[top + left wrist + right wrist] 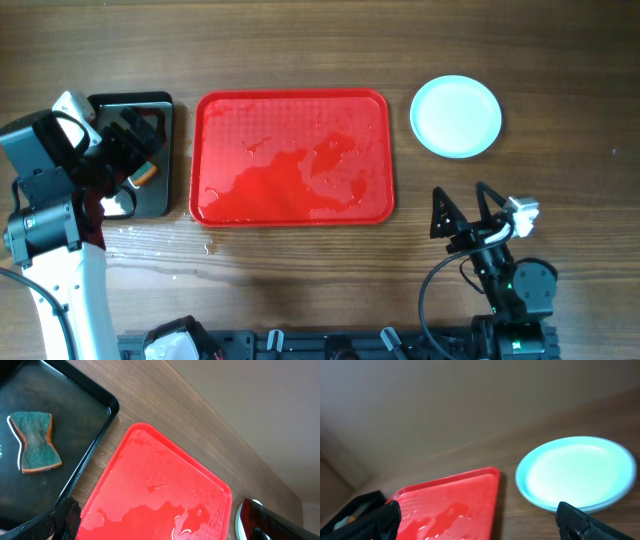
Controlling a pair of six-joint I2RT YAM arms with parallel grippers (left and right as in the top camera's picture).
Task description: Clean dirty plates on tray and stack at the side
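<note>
Bare counter (320, 265) stretches along the near edge of the red tray (292, 97), open between my two arms. Only a narrow strip separates the tray from the plates (456, 116). My left arm (45, 200) overhangs the black tray (163, 195), covering much of it.

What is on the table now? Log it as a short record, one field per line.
tray: large red rectangular plastic tray, wet, no plates on it
plates: round pale blue-white plates, beside the tray's right end; count unclear
sponge: green-and-orange sponge in the small glossy black tray
left gripper: open, empty, over the black tray
right gripper: open, empty
</note>
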